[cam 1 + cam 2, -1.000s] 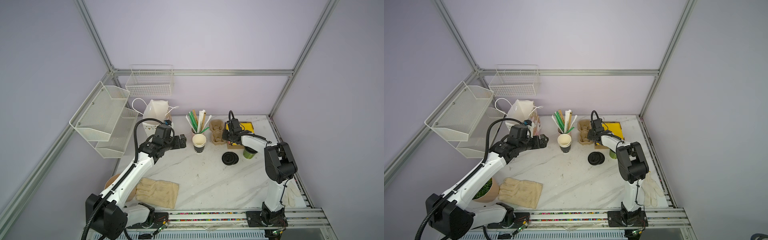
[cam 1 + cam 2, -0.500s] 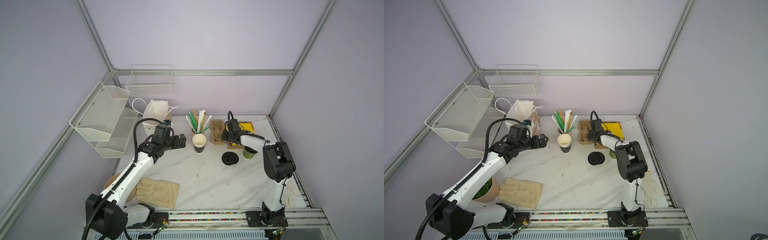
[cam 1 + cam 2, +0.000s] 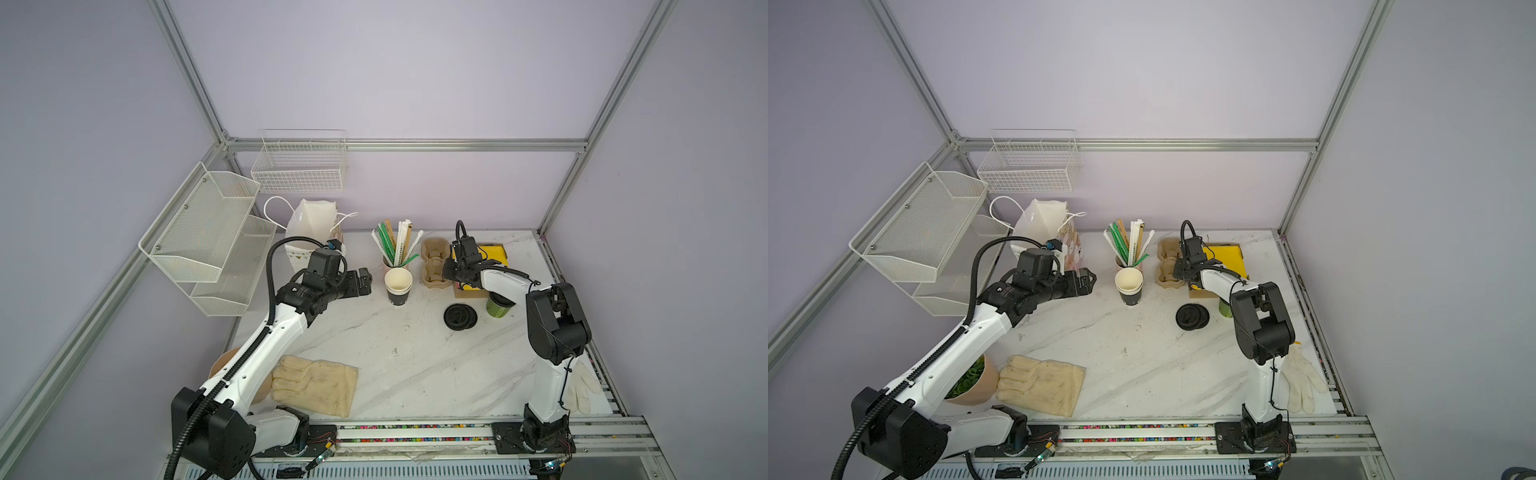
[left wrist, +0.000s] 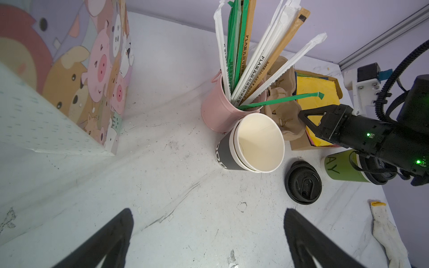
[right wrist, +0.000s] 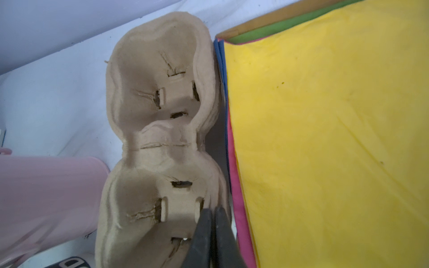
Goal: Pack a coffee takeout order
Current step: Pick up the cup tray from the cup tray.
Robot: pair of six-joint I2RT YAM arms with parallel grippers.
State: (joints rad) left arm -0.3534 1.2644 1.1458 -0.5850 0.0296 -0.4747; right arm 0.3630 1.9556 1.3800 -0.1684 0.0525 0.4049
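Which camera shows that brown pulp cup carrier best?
Right wrist view: the pulp cup carrier fills it, both wells clear, right pincer pinching its rim. Both top views show it small; left wrist view partly hides it behind straws.

two gloves, one green cup, one pink tin, one bag.

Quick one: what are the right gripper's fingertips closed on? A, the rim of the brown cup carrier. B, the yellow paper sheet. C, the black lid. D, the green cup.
A: in the right wrist view the right gripper has its jaws pinched together on the side rim of the brown cup carrier, right beside the yellow paper sheet but not on it.
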